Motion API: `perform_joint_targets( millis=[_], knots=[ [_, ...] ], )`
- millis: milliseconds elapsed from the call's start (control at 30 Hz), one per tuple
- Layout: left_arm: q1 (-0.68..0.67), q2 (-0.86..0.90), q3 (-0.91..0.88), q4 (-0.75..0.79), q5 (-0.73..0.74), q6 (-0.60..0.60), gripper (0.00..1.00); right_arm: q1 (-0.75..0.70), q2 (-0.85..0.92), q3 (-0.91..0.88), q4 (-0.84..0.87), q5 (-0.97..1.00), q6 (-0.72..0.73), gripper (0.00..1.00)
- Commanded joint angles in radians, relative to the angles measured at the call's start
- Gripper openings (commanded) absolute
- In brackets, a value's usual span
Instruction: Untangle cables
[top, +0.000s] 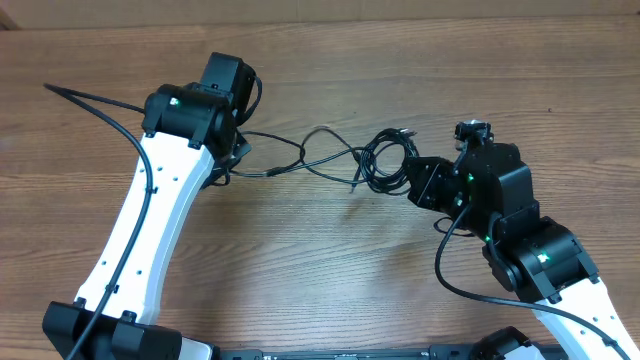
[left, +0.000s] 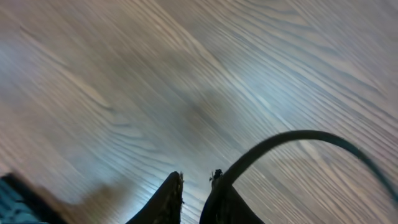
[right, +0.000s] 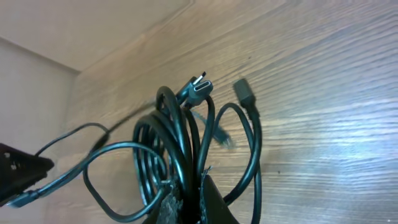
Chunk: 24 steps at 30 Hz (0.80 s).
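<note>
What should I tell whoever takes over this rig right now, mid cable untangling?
Left gripper: slightly open, a cord running up beside one finger.
Right gripper: shut on the cables, holding the coiled bunch.
Where: loose strands hang in the air between the two arms.
Done: a few strands drawn out of the coil.
Left: the coil is tangled; separate each cord.

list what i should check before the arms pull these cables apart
1. Is the right gripper closed on the coil: ok.
2. Is the left gripper holding the loose strand: cannot tell; its jaws stand slightly apart and the strand meets one fingertip.
3. Are the plug ends free of the coil: ok, two stick out on top.
4. Are the strands between the arms uncrossed: not ok, their loops overlap in the air.
</note>
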Motion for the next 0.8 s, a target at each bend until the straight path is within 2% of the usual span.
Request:
perform_joint_targets(
  millis=[0, 67, 133, 233, 333, 367, 467, 533, 667, 767],
  knots=[
    [0.005, -0.012, 0.016, 0.085, 0.275, 0.248, 0.2, -0.008, -0.01, 0.026, 0.013, 0.029, -0.01, 0.04],
    [0.005, -0.012, 0.016, 0.143, 0.454, 0.411, 0.23, -0.008, -0.01, 0.026, 0.014, 0.033, -0.01, 0.04],
    [0.005, -0.012, 0.016, 0.174, 0.58, 0.5, 0.26, -0.008, -0.01, 0.026, 0.014, 0.034, -0.01, 0.04],
    [0.005, -0.012, 0.016, 0.199, 0.695, 0.572, 0.56, -0.008, -0.01, 0.026, 0.016, 0.031, -0.01, 0.04],
    [0.005, -0.012, 0.016, 0.218, 0.825, 0.671, 0.77, -0.008, -0.01, 0.026, 0.016, 0.01, -0.01, 0.04],
    [0.004, -0.012, 0.016, 0.222, 0.915, 0.731, 0.85, -0.008, -0.01, 0.026, 0.019, -0.02, -0.008, 0.04],
    [-0.017, -0.012, 0.016, 0.233, 1.046, 0.853, 0.98, -0.008, -0.01, 0.026, 0.039, -0.061, 0.013, 0.04],
    [-0.043, -0.012, 0.016, 0.235, 1.022, 0.887, 1.0, -0.008, -0.01, 0.026, 0.066, -0.101, 0.017, 0.04],
    [-0.108, -0.002, 0.016, 0.235, 0.82, 0.886, 1.0, -0.008, -0.01, 0.026, 0.132, -0.184, 0.034, 0.04],
    [-0.152, 0.013, 0.016, 0.236, 0.753, 0.887, 1.0, -0.008, -0.01, 0.026, 0.142, -0.208, 0.063, 0.04]
  ],
)
